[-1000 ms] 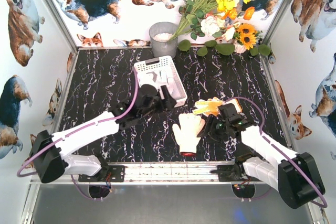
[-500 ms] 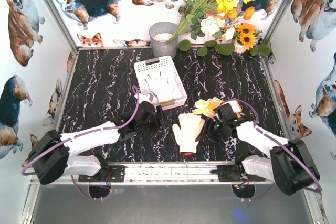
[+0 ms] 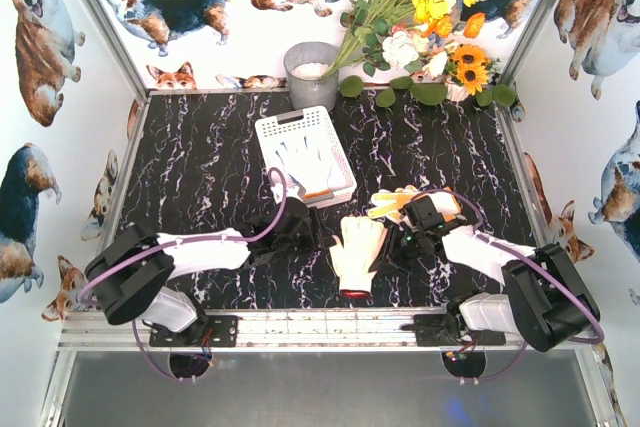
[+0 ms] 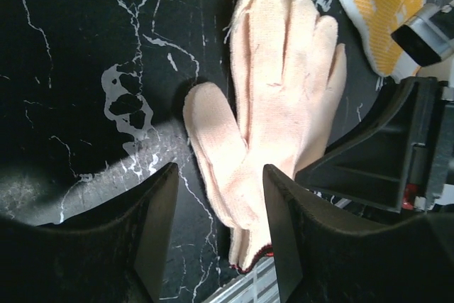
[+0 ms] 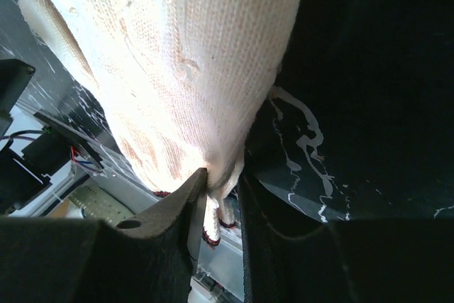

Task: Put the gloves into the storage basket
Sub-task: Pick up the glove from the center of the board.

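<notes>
A cream glove (image 3: pixel 358 250) with a dark red cuff lies flat on the black marble table, fingers pointing away from the arms. My right gripper (image 5: pixel 223 179) is shut on its right edge by the cuff, the knit bunched between the pads. My left gripper (image 4: pixel 220 172) stands open low beside the glove's (image 4: pixel 280 97) thumb, on its left side, one finger (image 4: pixel 159 211) on bare table. A yellow glove (image 3: pixel 396 204) lies just behind the right gripper (image 3: pixel 397 245). The storage basket (image 3: pixel 278 130) holds a white glove (image 3: pixel 303 159).
A grey pot (image 3: pixel 311 72) and a bunch of flowers (image 3: pixel 420 17) stand at the back wall. The metal rail (image 3: pixel 330 325) of the table's front edge runs right in front of the cream glove's cuff. The right arm's black body (image 4: pixel 386 154) sits close beside my left gripper.
My left gripper has left the basket and come down to the cream glove, narrowing somewhat. A white glove now lies in the basket. The right jaws have closed on the cream glove's edge.
</notes>
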Robot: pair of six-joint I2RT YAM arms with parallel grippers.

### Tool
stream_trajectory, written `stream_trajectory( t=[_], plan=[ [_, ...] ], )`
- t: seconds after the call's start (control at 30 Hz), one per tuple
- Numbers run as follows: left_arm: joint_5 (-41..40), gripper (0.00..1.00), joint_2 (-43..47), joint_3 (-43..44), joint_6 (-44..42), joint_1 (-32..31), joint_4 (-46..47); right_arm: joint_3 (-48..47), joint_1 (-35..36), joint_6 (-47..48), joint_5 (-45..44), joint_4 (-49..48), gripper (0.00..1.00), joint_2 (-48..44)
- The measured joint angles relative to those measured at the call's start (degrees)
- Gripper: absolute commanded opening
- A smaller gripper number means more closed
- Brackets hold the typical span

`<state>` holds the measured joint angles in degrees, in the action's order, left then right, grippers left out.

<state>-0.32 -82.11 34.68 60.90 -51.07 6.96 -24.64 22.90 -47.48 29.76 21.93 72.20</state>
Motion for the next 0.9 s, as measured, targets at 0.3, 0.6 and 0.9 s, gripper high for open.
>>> stream_trajectory(
  t=[0.3,0.6,0.9],
  plan=[
    [-0.5,0.37,-6.0,-0.6,0.0,0.0,4.3,-0.1,0.2,0.0,0.2,-0.6,0.25,0.6],
    [-0.3,0.33,-9.2,-0.6,0.4,-0.1,10.1,-0.2,0.3,0.0,0.6,-1.1,0.24,1.4],
    [-0.5,0.16,-10.8,-1.2,0.5,-0.7,13.6,-0.7,0.9,0.0,0.8,-1.4,0.24,2.3]
  ],
)
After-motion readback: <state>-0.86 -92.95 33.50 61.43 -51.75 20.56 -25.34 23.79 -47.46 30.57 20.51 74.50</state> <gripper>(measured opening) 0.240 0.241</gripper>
